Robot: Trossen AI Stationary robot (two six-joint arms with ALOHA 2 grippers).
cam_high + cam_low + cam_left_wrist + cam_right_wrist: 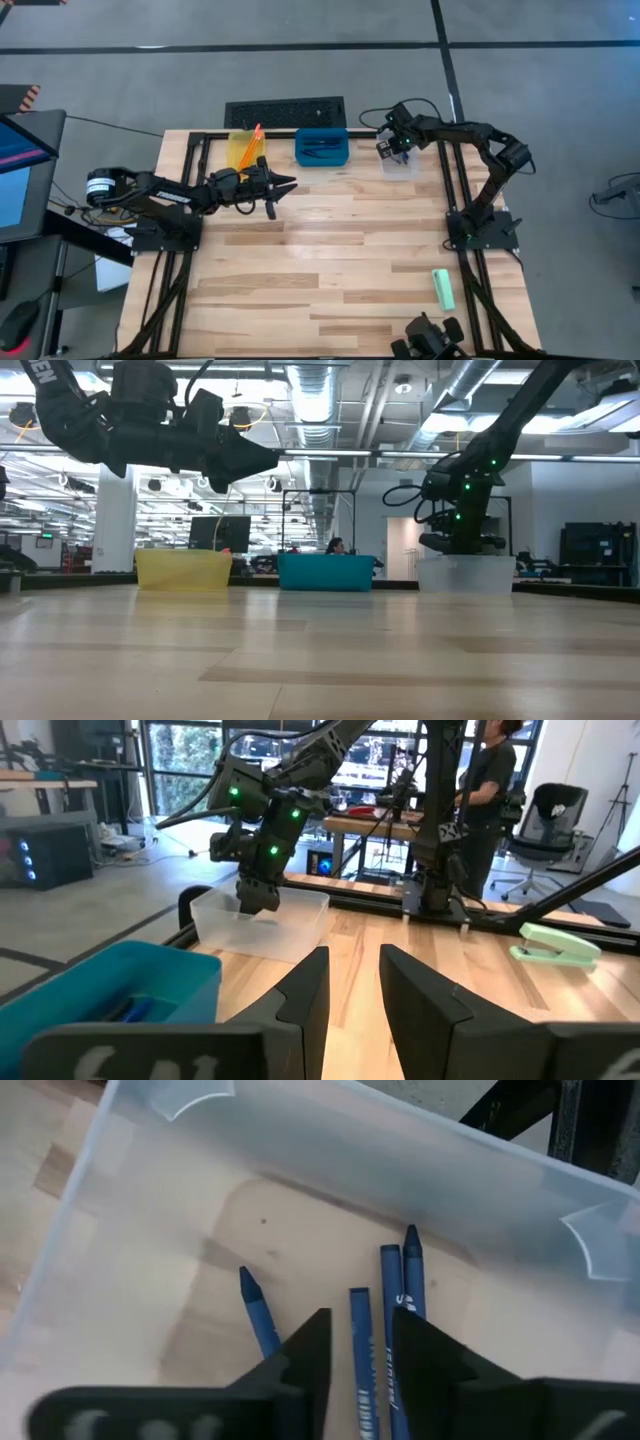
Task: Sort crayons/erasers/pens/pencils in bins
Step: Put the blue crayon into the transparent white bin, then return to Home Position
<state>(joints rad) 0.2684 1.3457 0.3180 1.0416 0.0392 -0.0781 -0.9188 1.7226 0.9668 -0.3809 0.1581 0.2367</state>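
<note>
Three bins sit in a row along the far edge of the table (330,250), at twelve o'clock from its centre.

Yellow bin (244,150), toward eleven: orange pencils (250,146) stand tilted in it, tips poking above the rim. How many, I cannot count.

Blue bin (322,147), at twelve: dark pens (322,150) lie on its floor. My left wrist view shows only one corner of this bin, with a single blue stick visible inside.

Clear bin (330,1250), toward one o'clock: four blue crayons (358,1350) lie on its bottom, two with points facing the far wall. Their lower ends are hidden behind my fingers (300,1360).

My right gripper (358,1342) hangs inside the clear bin, straight over the crayons, fingers parted by a narrow gap and gripping nothing that I can see.

My left gripper (282,188) hovers above the table just in front of the yellow bin, pointing toward three o'clock, fingers narrowly apart and empty.

The mint-green stapler (443,288) lies alone on the wood near the right edge, at about four o'clock, well apart from all bins. In the low view it does not show.
</note>
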